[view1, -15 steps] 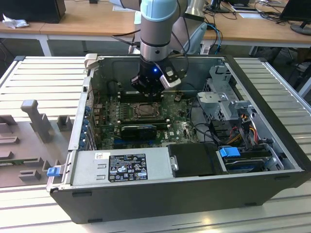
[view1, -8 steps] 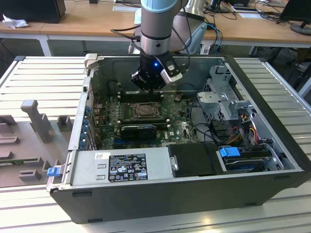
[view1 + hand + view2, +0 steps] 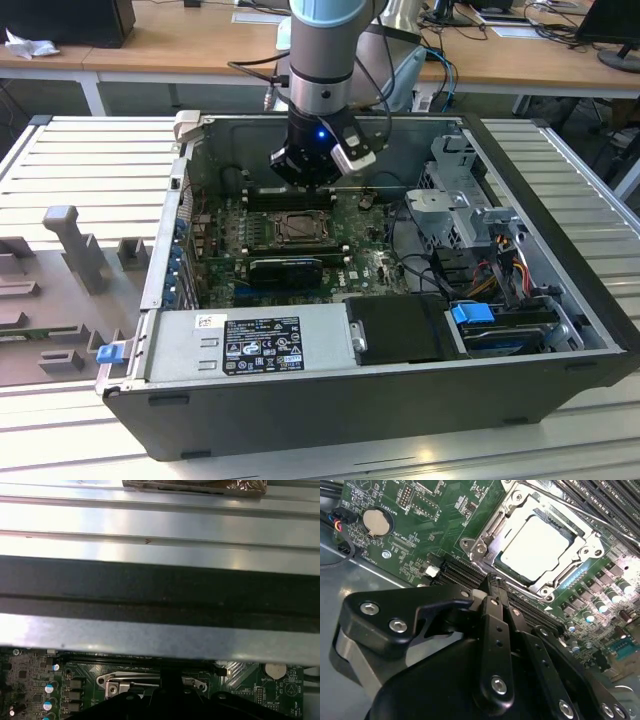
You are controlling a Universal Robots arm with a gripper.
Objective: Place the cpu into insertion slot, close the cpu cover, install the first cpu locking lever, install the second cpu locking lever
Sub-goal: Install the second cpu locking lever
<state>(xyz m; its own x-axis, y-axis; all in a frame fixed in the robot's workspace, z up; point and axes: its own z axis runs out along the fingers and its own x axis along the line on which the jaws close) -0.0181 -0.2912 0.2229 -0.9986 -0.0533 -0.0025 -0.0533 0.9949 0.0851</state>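
cpu [image 3: 532,545] seated in the slot [image 3: 512,570], cover [image 3: 580,540] down flat around it, chip showing through the window. Gripper [image 3: 492,582] hangs just beside the socket's edge over the memory slots [image 3: 465,575], jaws pinched together, holding nothing

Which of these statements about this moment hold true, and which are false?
1. The cpu lies in the insertion slot. True.
2. The cpu cover is folded down around the chip. True.
3. The tool is carrying the cpu. False: the chip sits in the socket, apart from the tool.
4. The computer case has its side panel closed. False: it lies open, with the motherboard exposed.
5. A round coin battery sits on the motherboard. True.
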